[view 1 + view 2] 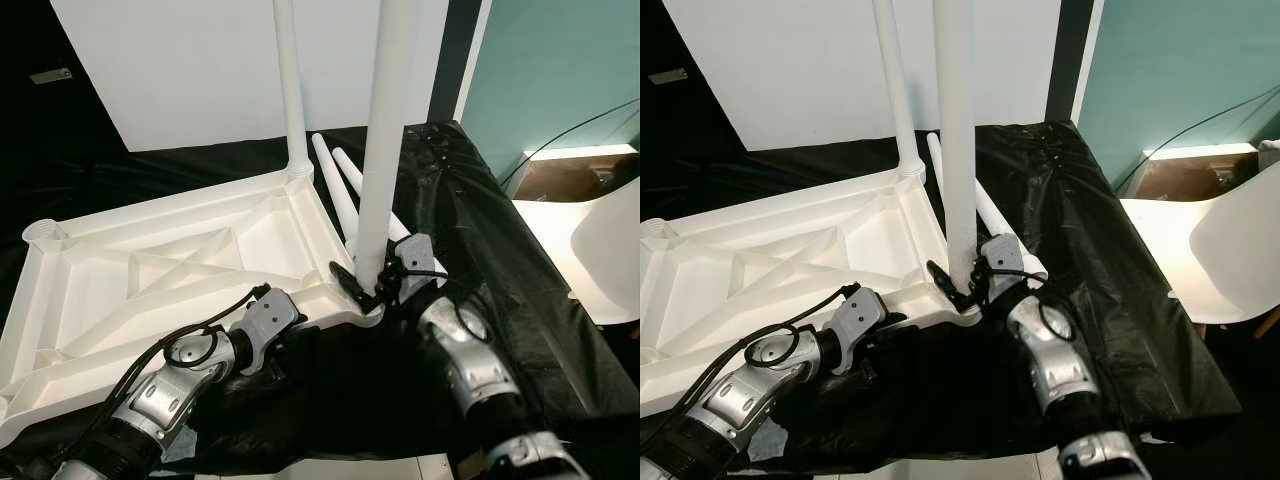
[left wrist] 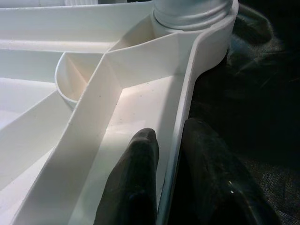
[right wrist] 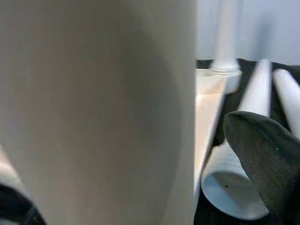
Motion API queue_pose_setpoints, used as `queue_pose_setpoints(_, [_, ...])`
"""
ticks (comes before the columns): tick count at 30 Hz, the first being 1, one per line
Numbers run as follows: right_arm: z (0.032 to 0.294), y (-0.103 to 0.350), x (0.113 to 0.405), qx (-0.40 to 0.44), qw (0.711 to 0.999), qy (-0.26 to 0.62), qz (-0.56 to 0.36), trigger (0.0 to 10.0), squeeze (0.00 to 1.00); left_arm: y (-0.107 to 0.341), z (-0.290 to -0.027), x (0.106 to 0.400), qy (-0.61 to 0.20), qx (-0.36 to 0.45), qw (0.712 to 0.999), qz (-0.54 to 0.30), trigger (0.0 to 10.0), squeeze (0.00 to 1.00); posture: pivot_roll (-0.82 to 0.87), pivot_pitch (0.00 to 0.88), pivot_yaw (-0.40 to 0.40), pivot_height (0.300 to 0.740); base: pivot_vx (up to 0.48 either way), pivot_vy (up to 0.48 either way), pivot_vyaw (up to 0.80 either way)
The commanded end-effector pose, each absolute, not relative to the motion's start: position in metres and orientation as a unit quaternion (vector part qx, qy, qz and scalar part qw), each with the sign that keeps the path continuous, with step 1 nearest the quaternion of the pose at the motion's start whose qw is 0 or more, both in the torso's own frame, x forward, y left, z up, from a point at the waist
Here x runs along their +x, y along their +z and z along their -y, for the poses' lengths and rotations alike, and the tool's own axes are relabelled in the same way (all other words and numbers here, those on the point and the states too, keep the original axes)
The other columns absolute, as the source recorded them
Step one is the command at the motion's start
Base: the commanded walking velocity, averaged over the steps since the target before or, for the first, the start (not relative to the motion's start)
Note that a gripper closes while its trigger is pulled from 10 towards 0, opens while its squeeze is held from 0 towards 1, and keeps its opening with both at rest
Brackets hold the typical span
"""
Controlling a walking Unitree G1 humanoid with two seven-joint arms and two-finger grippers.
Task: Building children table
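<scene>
A white plastic table top (image 1: 150, 270) lies upside down on a black cloth. One white leg (image 1: 290, 90) stands upright in its far right corner. Another upright leg (image 1: 385, 130) stands in the near right corner socket (image 2: 192, 18). My right gripper (image 1: 368, 287) straddles the base of this near leg; one finger (image 3: 262, 159) shows a small gap from the leg, so it reads as open. My left gripper (image 2: 171, 133) is shut on the table's near rim (image 2: 185, 93), one finger inside and one outside. Two loose legs (image 1: 335, 185) lie on the cloth beside the table.
The black cloth (image 1: 480, 230) covers the work surface and drops off at its right edge. A white chair (image 1: 1230, 250) stands to the right. A white wall panel (image 1: 200, 60) rises behind the table top.
</scene>
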State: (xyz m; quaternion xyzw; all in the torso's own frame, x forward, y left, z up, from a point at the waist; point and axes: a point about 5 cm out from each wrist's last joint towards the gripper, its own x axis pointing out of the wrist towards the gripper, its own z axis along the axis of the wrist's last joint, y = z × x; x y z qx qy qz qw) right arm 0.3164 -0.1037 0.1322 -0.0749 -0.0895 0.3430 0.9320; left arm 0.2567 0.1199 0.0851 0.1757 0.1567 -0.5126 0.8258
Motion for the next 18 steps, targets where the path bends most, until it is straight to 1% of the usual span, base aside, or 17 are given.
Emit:
queue_pose_setpoints(1, [0.12, 0.149, 0.326, -0.086, 0.924, 0.357, 0.104, 10.0, 0.0, 0.048, -0.115, 0.219, -0.632, 0.143, 0.716, -0.258, 10.0, 0.0, -0.03, 0.0, 0.028, 0.74, 0.0, 0.0, 0.0])
queue_pose_setpoints(2, [0.12, 0.149, 0.326, -0.086, 0.924, 0.357, 0.104, 10.0, 0.0, 0.048, -0.115, 0.219, -0.632, 0.143, 0.716, -0.258, 10.0, 0.0, -0.03, 0.0, 0.028, 0.74, 0.0, 0.0, 0.0])
queue_pose_setpoints(5, [0.126, 0.138, 0.326, -0.13, 0.882, 0.453, 0.033, 10.0, 0.0, 0.047, -0.115, 0.22, -0.631, 0.144, 0.717, -0.258, 10.0, 0.0, -0.02, 0.0, 0.024, 0.74, 0.0, 0.0, 0.0])
queue_pose_setpoints(6, [0.126, 0.138, 0.326, -0.13, 0.882, 0.453, 0.033, 10.0, 0.0, 0.047, -0.115, 0.22, -0.631, 0.144, 0.717, -0.258, 10.0, 0.0, -0.02, 0.0, 0.024, 0.74, 0.0, 0.0, 0.0])
queue_pose_setpoints(8, [0.132, 0.133, 0.328, -0.146, 0.869, 0.473, 0.007, 10.0, 0.0, 0.047, -0.116, 0.221, -0.629, 0.145, 0.719, -0.258, 10.0, 0.0, -0.02, 0.0, 0.023, 0.74, 0.0, 0.0, 0.0])
queue_pose_setpoints(10, [0.133, 0.133, 0.33, -0.155, 0.865, 0.478, 0.004, 10.0, 0.0, 0.047, -0.116, 0.221, -0.629, 0.145, 0.719, -0.258, 10.0, 0.0, -0.02, 0.0, 0.024, 0.74, 0.0, 0.0, 0.0])
queue_pose_setpoints(11, [0.135, 0.134, 0.332, -0.161, 0.861, 0.483, 0.0, 4.5, 0.0, 0.047, -0.116, 0.221, -0.628, 0.145, 0.719, -0.258, 10.0, 0.0, -0.02, 0.0, 0.023, 0.74, 0.0, 0.0, 0.0])
queue_pose_setpoints(14, [0.136, 0.134, 0.333, -0.164, 0.859, 0.486, -0.003, 4.5, 0.0, 0.046, -0.116, 0.221, -0.628, 0.145, 0.719, -0.258, 10.0, 0.0, -0.02, 0.0, 0.023, 0.74, 0.0, 0.0, 0.0])
queue_pose_setpoints(15, [0.137, 0.136, 0.334, -0.171, 0.853, 0.493, -0.005, 0.0, 0.0, 0.046, -0.116, 0.221, -0.628, 0.145, 0.72, -0.258, 10.0, 0.0, -0.02, 0.0, 0.021, 0.74, 0.0, 0.0, 0.0])
queue_pose_setpoints(18, [0.141, 0.141, 0.339, -0.178, 0.85, 0.496, -0.006, 0.0, 0.0, 0.046, -0.116, 0.221, -0.627, 0.145, 0.721, -0.257, 10.0, 0.0, -0.02, 0.0, 0.019, 0.74, 0.0, 0.0, 0.0])
